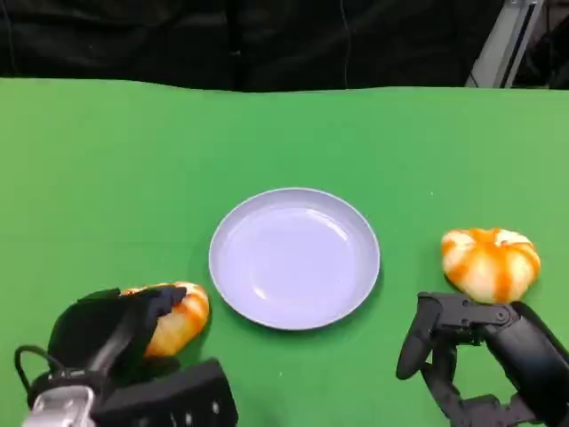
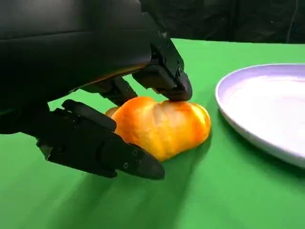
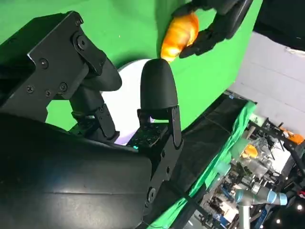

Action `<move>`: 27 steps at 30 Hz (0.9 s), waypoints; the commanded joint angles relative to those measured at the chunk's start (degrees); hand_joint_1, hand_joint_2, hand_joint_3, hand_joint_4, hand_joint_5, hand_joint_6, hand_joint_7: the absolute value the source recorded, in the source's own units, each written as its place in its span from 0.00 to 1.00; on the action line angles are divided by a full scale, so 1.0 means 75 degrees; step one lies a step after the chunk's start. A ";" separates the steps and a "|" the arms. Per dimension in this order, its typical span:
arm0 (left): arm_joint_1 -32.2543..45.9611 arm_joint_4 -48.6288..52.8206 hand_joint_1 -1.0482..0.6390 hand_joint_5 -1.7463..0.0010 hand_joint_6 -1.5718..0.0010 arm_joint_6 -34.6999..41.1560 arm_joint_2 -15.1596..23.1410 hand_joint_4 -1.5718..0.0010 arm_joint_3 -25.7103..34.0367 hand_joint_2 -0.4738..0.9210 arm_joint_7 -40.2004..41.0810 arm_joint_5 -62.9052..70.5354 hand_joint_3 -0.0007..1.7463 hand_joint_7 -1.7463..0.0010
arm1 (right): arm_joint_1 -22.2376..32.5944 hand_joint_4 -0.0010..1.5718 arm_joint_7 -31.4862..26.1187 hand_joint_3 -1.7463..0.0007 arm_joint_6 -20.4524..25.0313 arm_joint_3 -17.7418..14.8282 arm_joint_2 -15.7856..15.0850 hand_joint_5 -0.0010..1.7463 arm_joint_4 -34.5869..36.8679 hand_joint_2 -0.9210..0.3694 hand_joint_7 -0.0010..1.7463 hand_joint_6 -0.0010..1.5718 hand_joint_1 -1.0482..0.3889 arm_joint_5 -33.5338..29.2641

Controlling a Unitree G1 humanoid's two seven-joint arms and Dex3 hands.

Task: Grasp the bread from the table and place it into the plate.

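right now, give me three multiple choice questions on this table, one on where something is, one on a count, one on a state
1. Where is the plate?
A. between the two breads
B. at the table's far edge
C. under the right hand

2. How many breads?
A. one
B. two
C. three

3. The plate is:
A. empty
B. holding bread
C. upside down

Answers:
1 A, one bread lies left of it, another bread right.
2 B, two show.
3 A, nothing lies in it; the left hand is closing around its bread on the table, the right hand holds nothing.
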 commanded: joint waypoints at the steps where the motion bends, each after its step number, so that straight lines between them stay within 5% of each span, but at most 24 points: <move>1: 0.0025 0.0794 0.60 0.80 0.28 -0.0823 0.0041 0.40 0.0310 0.93 0.0965 -0.0944 0.25 0.76 | 0.0003 0.56 0.0002 0.23 0.0026 -0.0032 -0.0087 0.95 -0.0032 0.45 0.76 0.50 0.80 0.0015; 2: 0.0035 0.0927 0.60 0.72 0.32 -0.1167 0.0042 0.37 0.0370 0.87 0.1376 -0.1091 0.33 0.63 | -0.0011 0.56 0.0001 0.23 0.0034 -0.0032 -0.0089 0.95 -0.0019 0.45 0.75 0.51 0.80 0.0007; 3: 0.0030 0.1037 0.59 0.33 0.41 -0.1409 0.0054 0.43 0.0394 0.82 0.1656 -0.1190 0.45 0.39 | -0.0022 0.56 0.0001 0.23 0.0038 -0.0033 -0.0090 0.95 -0.0005 0.45 0.75 0.51 0.80 0.0002; 4: 0.0048 0.1063 0.58 0.17 0.44 -0.1658 0.0062 0.47 0.0437 0.79 0.1906 -0.1314 0.50 0.30 | -0.0031 0.56 0.0003 0.23 0.0046 -0.0030 -0.0086 0.95 0.0008 0.45 0.75 0.51 0.80 0.0006; 6: 0.0108 0.0987 0.56 0.04 0.48 -0.1980 0.0098 0.45 0.0493 0.76 0.2302 -0.1432 0.54 0.26 | -0.0037 0.56 0.0020 0.23 0.0088 -0.0022 -0.0073 0.96 0.0007 0.45 0.76 0.51 0.80 0.0043; 14: 0.0266 0.0852 0.55 0.00 0.52 -0.3078 0.0183 0.48 0.0482 0.73 0.3868 -0.1154 0.51 0.20 | -0.0064 0.56 0.0012 0.21 0.0008 -0.0028 -0.0101 0.96 0.0071 0.46 0.76 0.51 0.80 0.0020; 21: 0.0138 0.0597 0.54 0.00 0.49 -0.3706 0.0208 0.47 0.0261 0.60 0.4508 -0.0752 0.76 0.21 | -0.0036 0.56 0.0001 0.21 -0.0001 -0.0019 -0.0090 0.95 0.0056 0.45 0.76 0.51 0.81 0.0011; 27: -0.0221 0.0176 0.52 0.00 0.48 -0.3597 -0.0006 0.45 -0.0030 0.55 0.4104 -0.0696 0.81 0.16 | -0.0029 0.55 0.0045 0.22 -0.0033 -0.0005 -0.0113 0.96 0.0092 0.45 0.76 0.50 0.81 0.0053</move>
